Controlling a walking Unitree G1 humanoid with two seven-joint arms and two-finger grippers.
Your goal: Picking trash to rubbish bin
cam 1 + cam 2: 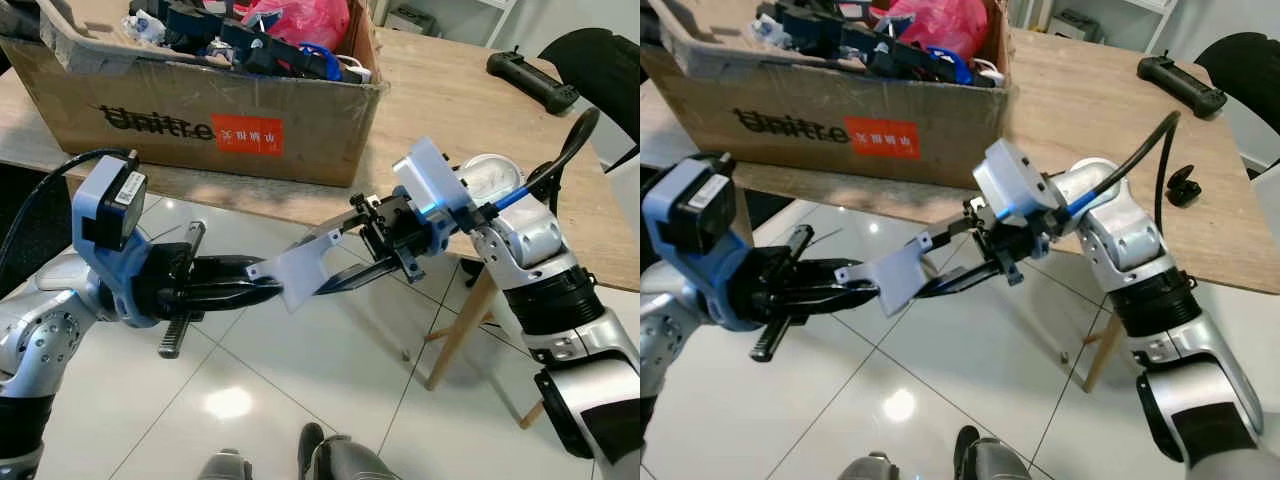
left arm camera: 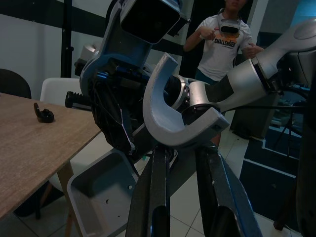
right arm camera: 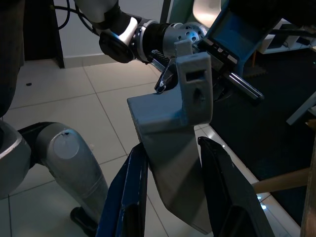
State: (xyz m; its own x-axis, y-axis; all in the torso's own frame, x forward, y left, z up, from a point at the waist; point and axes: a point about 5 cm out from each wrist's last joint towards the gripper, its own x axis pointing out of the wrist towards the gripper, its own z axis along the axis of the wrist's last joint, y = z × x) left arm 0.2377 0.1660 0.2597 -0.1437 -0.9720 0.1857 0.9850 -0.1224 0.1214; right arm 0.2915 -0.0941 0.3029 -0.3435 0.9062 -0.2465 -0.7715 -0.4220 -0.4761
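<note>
Over the floor before a counter (image 1: 480, 90), both end effectors, left (image 1: 262, 287) and right (image 1: 320, 270), clamp one grey plastic part (image 1: 300, 272), seemingly light, stiff, best held by its flat plate.

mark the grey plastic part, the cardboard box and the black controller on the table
grey plastic part (image 1: 300, 270): left eye view, middle of its flat plate.
cardboard box (image 1: 180, 125): left eye view, front wall by the printed logo.
black controller (image 1: 530, 77): left eye view, middle of its body.
</note>
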